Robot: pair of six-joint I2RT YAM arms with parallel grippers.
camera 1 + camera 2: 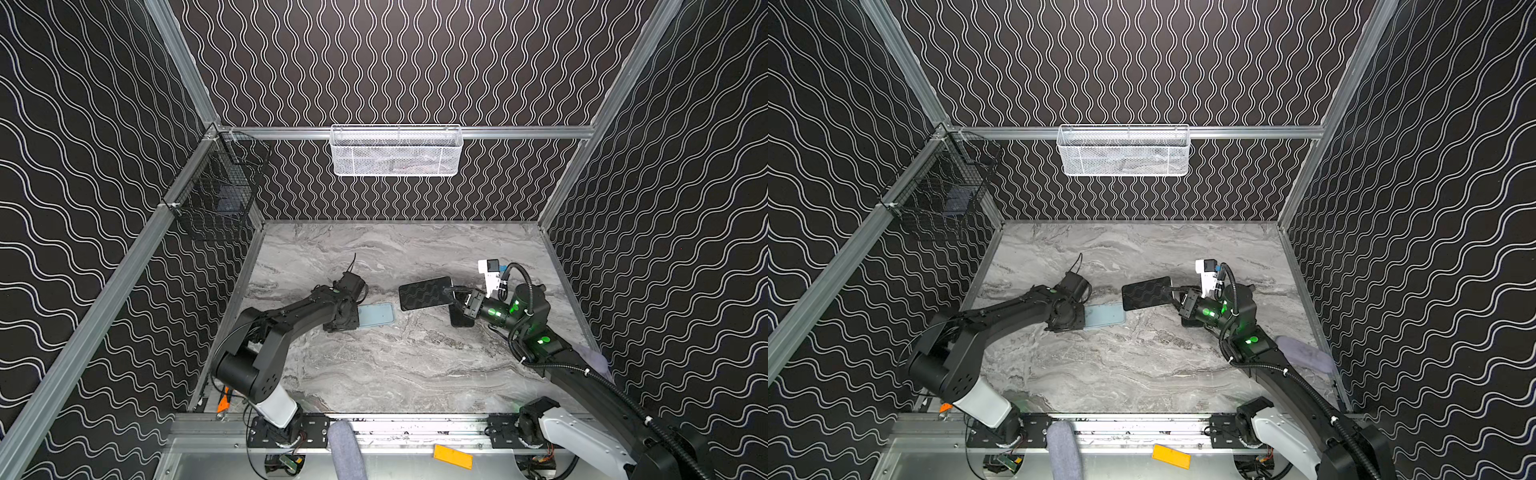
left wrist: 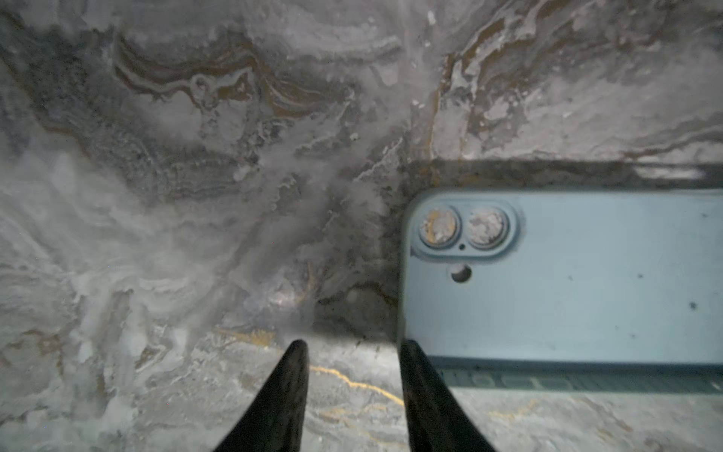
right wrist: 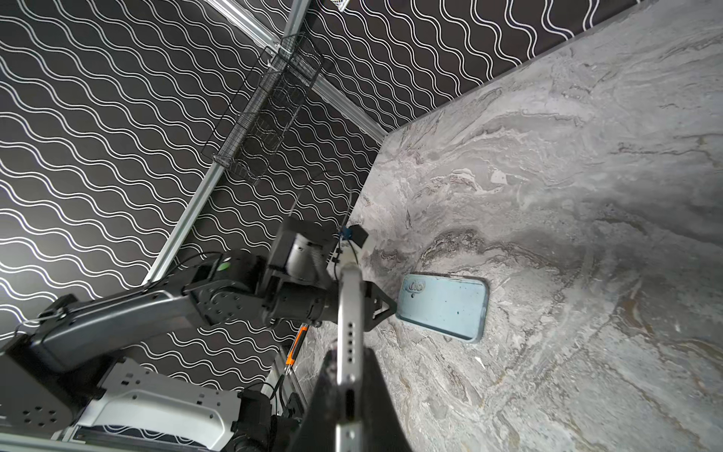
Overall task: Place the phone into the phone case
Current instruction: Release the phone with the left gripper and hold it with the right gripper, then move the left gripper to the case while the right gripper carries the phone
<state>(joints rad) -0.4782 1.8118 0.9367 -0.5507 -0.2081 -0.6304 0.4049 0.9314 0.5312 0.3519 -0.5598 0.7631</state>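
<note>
- In both top views the left arm [image 1: 286, 322] runs from its base at 7 o'clock of the tabletop [image 1: 374, 374] toward the middle. Its elbow is raised, its forearm is low, and its wrist is bent so that the left gripper [image 2: 352, 343] points down at the marble.
- Its fingers [image 2: 281, 391] stand partly spread, with bare tabletop in the gap and nothing held between them. One fingertip touches a corner of the phone case [image 2: 567, 281] at the end with the camera cut-outs. The other fingertip stands clear of the case.
- The light blue phone case lies flat near the middle of the tabletop, a little toward 9 o'clock. Its long sides run from 9 to 3 o'clock, and the left gripper is at its 9 o'clock end. Marble shows through its two round lens holes.
- The phone [image 1: 424, 294] hangs above the tabletop at about 2 o'clock of the case and clear of it. Its dark face is turned up and mirrors the wavy wall pattern.
- The right arm [image 1: 582, 365] rises from its base at 5 o'clock and leans toward 11 o'clock, with its wrist turned toward 9 o'clock.
- The right gripper [image 3: 350, 352] pinches the 3 o'clock end of the phone, one finger on each face. The right wrist view shows the phone edge-on between them, with its speaker holes and port.
</note>
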